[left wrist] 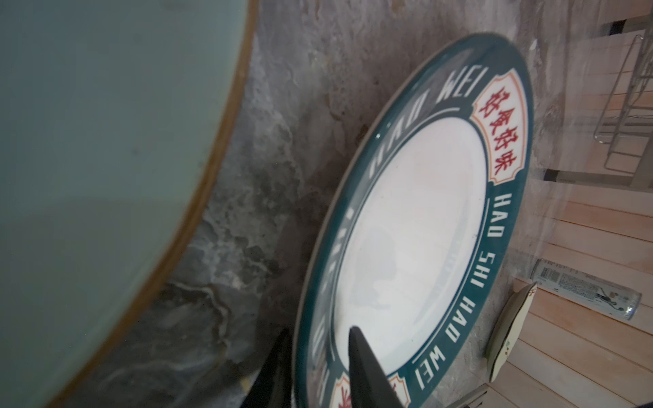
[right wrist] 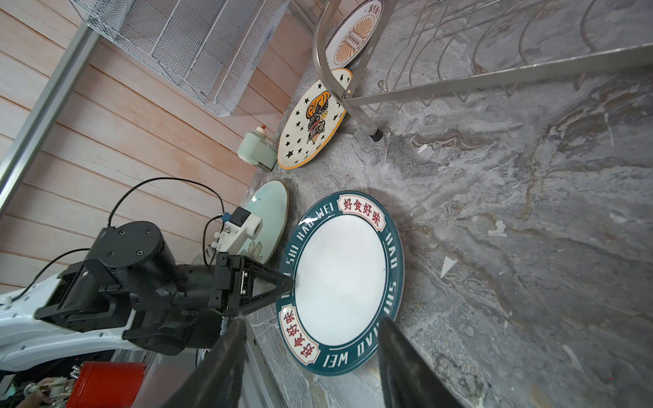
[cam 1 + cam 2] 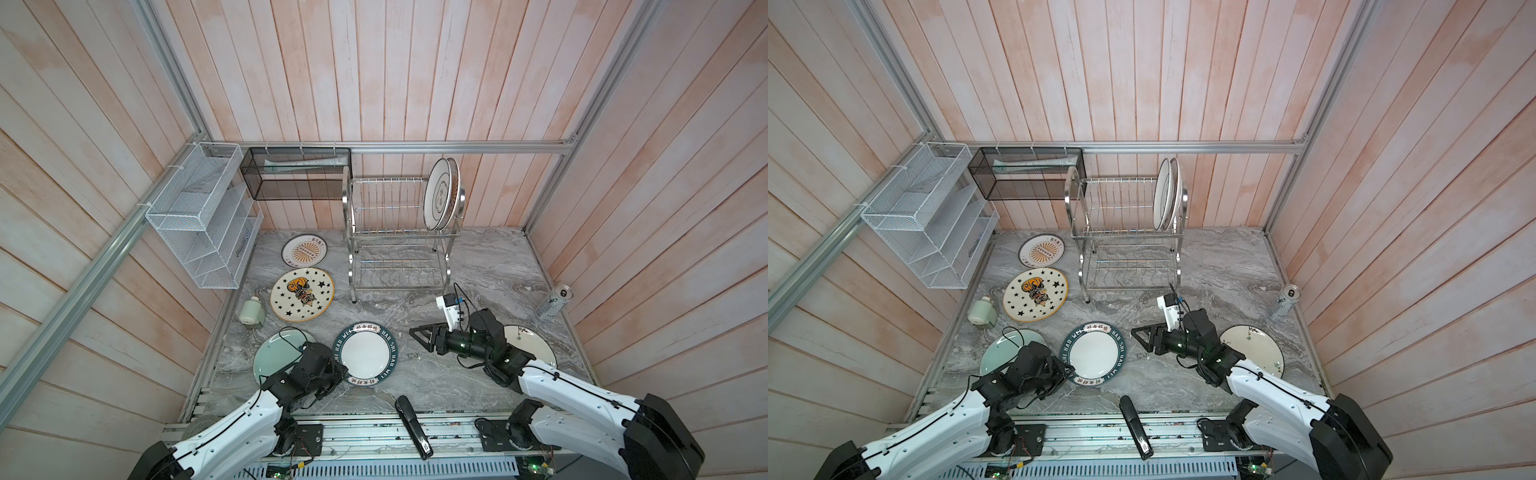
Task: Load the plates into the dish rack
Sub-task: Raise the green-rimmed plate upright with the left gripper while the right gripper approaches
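Left wrist view is showing the left fingers [image 1: 367, 374] straddling the rim of the teal-rimmed plate [image 1: 410, 229] on the table [image 1: 275, 141]; whether they are pinching is unclear. Right fingers [image 2: 399, 356] are hovering spread near it. Both top views alone are showing two plates [image 3: 440, 195] standing in the dish rack [image 3: 399, 235].

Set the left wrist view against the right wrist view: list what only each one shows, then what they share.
Only the left wrist: the can and the white plate near it. Only the right wrist: the star plate, the sunburst plate, the green dispenser, the white mesh organizer, and the right gripper, open and holding nothing. Both: the teal-rimmed plate, the pale green plate, and the left gripper, fingers astride the teal-rimmed plate's rim.
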Controlling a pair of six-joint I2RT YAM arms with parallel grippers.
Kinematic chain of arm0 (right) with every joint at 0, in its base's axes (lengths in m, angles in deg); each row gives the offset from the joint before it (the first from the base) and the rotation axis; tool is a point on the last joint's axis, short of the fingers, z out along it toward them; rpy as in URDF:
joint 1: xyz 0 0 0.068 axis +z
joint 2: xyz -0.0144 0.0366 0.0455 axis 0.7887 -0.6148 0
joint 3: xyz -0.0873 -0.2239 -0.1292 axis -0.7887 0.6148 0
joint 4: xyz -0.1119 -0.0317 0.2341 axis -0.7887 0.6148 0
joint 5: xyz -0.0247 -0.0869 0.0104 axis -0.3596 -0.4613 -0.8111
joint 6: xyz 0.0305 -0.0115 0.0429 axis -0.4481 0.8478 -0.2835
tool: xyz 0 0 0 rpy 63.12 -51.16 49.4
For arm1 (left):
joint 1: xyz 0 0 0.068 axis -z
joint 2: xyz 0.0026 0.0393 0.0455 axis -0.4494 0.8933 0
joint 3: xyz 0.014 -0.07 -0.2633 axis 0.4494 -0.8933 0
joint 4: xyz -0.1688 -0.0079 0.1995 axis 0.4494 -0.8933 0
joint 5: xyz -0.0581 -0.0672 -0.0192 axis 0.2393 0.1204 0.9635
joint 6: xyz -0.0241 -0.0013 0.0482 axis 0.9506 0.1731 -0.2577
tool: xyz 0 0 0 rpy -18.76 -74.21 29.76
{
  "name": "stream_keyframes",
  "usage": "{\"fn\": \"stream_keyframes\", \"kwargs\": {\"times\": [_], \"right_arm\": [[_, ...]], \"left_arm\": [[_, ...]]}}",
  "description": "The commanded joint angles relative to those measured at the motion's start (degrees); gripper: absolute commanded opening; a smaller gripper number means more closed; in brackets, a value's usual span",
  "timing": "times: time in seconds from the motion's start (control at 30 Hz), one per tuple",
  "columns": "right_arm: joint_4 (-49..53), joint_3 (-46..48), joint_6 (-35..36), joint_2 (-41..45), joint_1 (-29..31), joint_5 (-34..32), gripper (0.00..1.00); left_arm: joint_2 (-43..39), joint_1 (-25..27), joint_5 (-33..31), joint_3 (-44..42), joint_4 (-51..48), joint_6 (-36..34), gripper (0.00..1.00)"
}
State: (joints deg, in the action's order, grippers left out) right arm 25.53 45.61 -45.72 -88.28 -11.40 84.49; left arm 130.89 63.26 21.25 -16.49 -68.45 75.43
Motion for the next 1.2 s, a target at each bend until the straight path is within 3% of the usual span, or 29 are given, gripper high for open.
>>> {"fn": "stream_keyframes", "kwargs": {"times": [0.0, 0.43, 0.73, 0.93, 1.17], "right_arm": [[-3.3, 0.5, -1.6, -0.6, -0.3, 1.6, 0.59], [-2.2, 0.8, -2.2, -1.8, -0.4, 3.7, 0.58], [2.3, 1.8, -4.3, -1.3, -4.1, 0.8, 0.58], [4.0, 1.3, -3.7, -3.9, -9.2, 4.4, 0.58], [4.3, -0.1, -3.0, -5.7, -10.7, 6.8, 0.59]], "left_arm": [[-0.2, 0.2, -2.0, -1.5, 2.2, 1.0, 0.27], [-0.6, 0.1, -4.6, -1.0, 2.8, -0.2, 0.0], [-3.7, 0.0, -4.4, 2.7, 2.2, -3.7, 0.0], [-4.9, -0.6, -3.2, 6.6, 3.2, -10.0, 0.0], [-5.2, -0.8, 0.3, 9.7, 6.9, -12.6, 0.0]]}}
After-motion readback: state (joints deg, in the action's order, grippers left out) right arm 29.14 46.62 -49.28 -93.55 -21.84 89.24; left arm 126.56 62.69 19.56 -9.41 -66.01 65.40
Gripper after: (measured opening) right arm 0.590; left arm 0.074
